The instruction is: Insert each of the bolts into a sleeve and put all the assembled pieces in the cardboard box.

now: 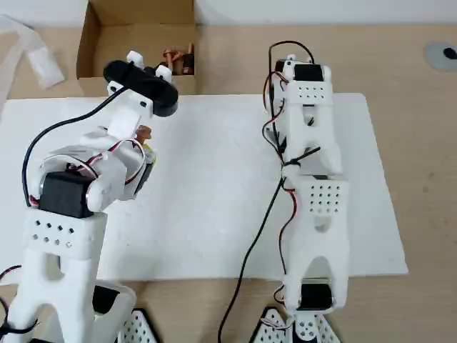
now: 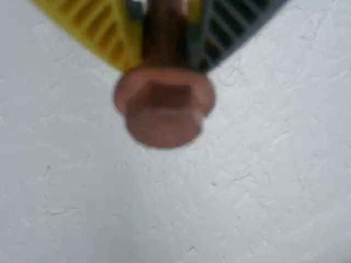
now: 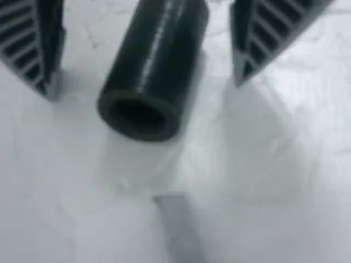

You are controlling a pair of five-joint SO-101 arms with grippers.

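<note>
My left pincer [image 2: 167,61] is closed on a copper-coloured bolt [image 2: 164,107]. The yellow finger [image 2: 93,27] and the dark finger [image 2: 236,22] press the shank from both sides, and the hexagonal head with its round flange sticks out past the fingertips. The bolt hangs in the air above the white mat [image 1: 214,214]. In the high view this pincer is over the left part of the mat, a little in front of the cardboard box [image 1: 89,43].

My right pincer [image 3: 145,87] is open. A black sleeve [image 3: 153,71] lies on its side on the mat between the two dark fingers [image 3: 38,49], and neither finger touches it. The open end of the sleeve shows its round hole. Just beside this end there is a small grey strip [image 3: 175,224] on the mat; I cannot tell what it is.

The cardboard box stands on the wooden surface [image 1: 414,107], at the far edge of the mat. Its top is open. In its right corner lie some copper-coloured and dark pieces [image 1: 178,61], but I cannot count them.
</note>
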